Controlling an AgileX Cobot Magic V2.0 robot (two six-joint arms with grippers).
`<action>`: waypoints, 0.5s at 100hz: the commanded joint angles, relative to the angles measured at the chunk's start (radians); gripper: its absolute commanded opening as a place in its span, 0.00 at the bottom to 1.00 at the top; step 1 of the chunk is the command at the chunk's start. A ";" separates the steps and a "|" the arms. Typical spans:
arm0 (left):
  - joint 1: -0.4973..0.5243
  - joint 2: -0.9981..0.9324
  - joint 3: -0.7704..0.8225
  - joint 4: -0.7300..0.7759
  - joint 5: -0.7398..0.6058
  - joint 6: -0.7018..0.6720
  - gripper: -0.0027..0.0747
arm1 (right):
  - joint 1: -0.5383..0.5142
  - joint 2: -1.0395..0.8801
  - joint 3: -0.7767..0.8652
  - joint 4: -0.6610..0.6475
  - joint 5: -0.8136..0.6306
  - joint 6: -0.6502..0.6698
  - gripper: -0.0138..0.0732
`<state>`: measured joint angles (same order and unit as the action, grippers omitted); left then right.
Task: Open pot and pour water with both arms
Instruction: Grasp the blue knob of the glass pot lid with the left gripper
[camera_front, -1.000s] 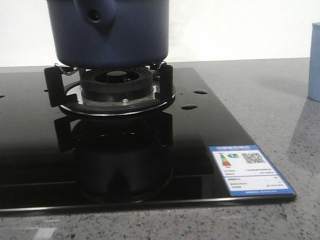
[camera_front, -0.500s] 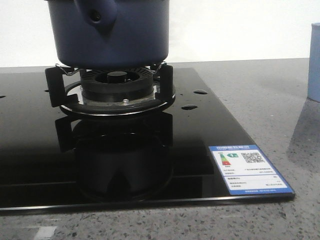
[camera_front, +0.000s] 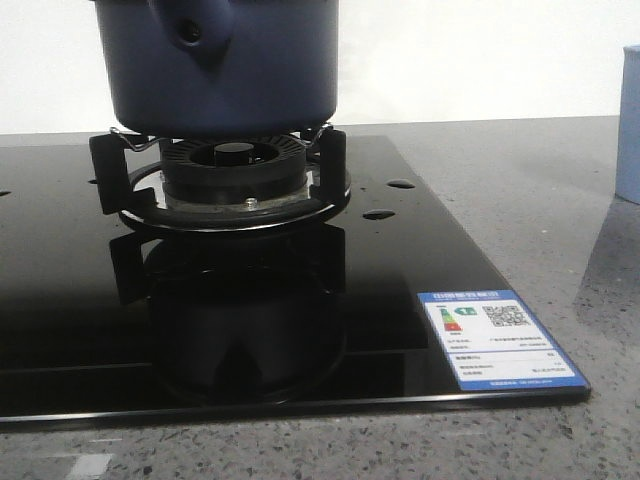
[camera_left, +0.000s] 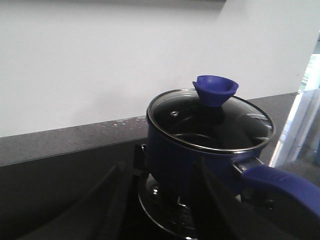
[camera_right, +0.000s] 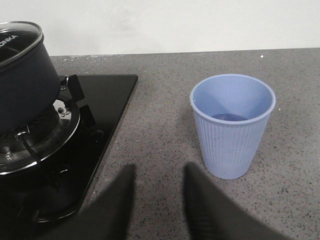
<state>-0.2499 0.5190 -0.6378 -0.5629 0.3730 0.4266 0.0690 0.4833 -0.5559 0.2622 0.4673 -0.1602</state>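
Note:
The dark navy pot sits on the gas burner; only its lower body and handle lug show in the front view. Seen from the left wrist, the pot wears a glass lid with a blue knob, and its blue long handle points toward the camera. My left gripper is open, short of the pot, its fingers either side of the pot's lower wall without touching. My right gripper is open over bare counter, between the pot and the cup, holding nothing.
A pale blue ribbed cup stands on the grey speckled counter to the right of the black glass stove; it also shows as the cup at the front view's right edge. A white wall lies behind.

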 joint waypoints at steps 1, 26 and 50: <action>-0.056 0.054 -0.043 -0.035 -0.120 0.002 0.60 | 0.000 0.012 -0.035 -0.005 -0.065 -0.014 0.66; -0.213 0.233 -0.082 -0.026 -0.279 0.002 0.62 | 0.000 0.012 -0.035 -0.005 -0.065 -0.014 0.69; -0.307 0.466 -0.165 0.026 -0.442 0.002 0.72 | 0.000 0.012 -0.035 -0.005 -0.065 -0.014 0.69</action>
<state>-0.5290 0.9167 -0.7366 -0.5539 0.0448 0.4271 0.0690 0.4833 -0.5559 0.2622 0.4687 -0.1602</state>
